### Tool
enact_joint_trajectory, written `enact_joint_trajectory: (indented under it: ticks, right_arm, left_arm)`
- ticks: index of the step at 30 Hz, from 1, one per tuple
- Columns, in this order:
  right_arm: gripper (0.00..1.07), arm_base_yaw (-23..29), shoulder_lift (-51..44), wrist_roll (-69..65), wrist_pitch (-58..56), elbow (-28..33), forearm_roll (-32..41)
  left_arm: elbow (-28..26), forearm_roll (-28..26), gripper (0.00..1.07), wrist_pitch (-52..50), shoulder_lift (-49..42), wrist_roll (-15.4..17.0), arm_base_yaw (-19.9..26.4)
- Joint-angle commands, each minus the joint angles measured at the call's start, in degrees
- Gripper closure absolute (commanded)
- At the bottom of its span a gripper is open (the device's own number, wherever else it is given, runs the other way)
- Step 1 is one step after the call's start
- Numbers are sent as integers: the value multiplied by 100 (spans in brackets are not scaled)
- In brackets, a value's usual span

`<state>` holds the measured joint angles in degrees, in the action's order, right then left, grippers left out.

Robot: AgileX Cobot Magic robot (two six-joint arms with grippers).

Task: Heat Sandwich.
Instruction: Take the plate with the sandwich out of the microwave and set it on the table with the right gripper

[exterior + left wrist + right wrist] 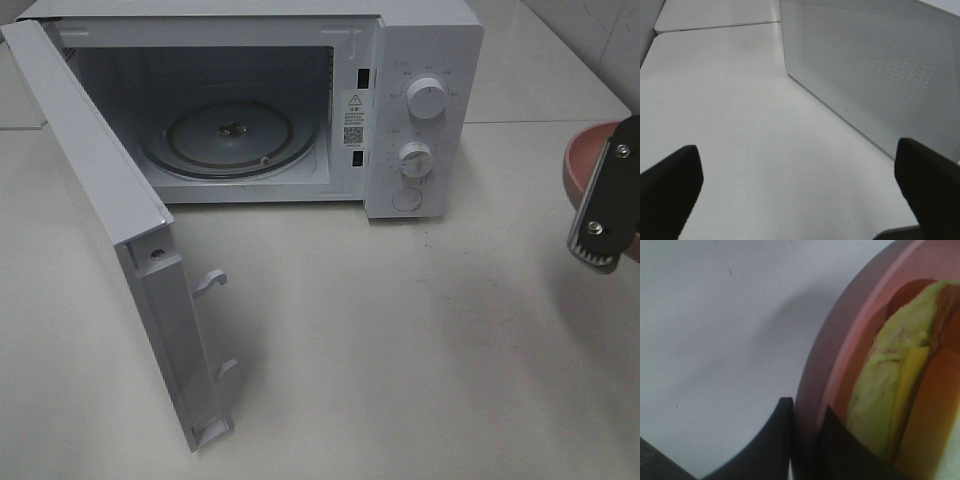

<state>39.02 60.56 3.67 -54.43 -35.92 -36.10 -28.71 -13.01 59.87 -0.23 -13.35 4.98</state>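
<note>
Gripping the rim of the pink plate (812,390), our right claw (807,440) has its two dark fingers pressed close together with the plate's edge pinched between them, one finger (767,440) on the outside of the rim and the other on the inside. Just beyond that inner finger, on the plate, lies the sandwich (890,390), its pale bread and yellow-green filling filling much of the right wrist view; we cannot tell whether the finger touches it. From the high camera we see only the right claw (600,235) and a sliver of the plate (585,160) at the edge of the picture, and the sandwich itself does not show there. Well away from this claw, across bare white tabletop (400,350), stands the white microwave (425,60) with its door (110,220) swung fully open toward the front, the glass turntable (230,135) visible inside and two round knobs on the panel facing the claw's side. Our left claw (800,185) is released, its dark fingers (670,185) spread wide at either side of the left wrist view with nothing between them; ahead of it lies the tabletop, and off to one side of it rises the perforated panel of the open door (875,65). This claw does not appear in the high view.
</note>
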Motion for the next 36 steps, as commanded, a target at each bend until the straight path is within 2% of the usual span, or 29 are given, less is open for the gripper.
enact_joint_trajectory:
  ticks: [1, 8, 20, 27, 36]
  right_arm:
    - [107, -17, 476, -928, 11, -17, -321]
    - [107, -17, 1094, -2441, -34, -92, -756]
    - [107, -40, 2338, -3999, -579, -1026, -877]
    - [107, -40, 2762, -4183, -642, -1387, -877]
    - [107, -516, 3083, -4108, -584, -1616, -877]
  left_arm:
    - [11, -6, 5, -34, -155, 29, 0]
    - [11, -6, 5, -34, -155, 29, 0]
    - [11, -6, 5, -34, -155, 29, 0]
    - [11, -6, 5, -34, -155, 29, 0]
    - [11, -6, 5, -34, -155, 29, 0]
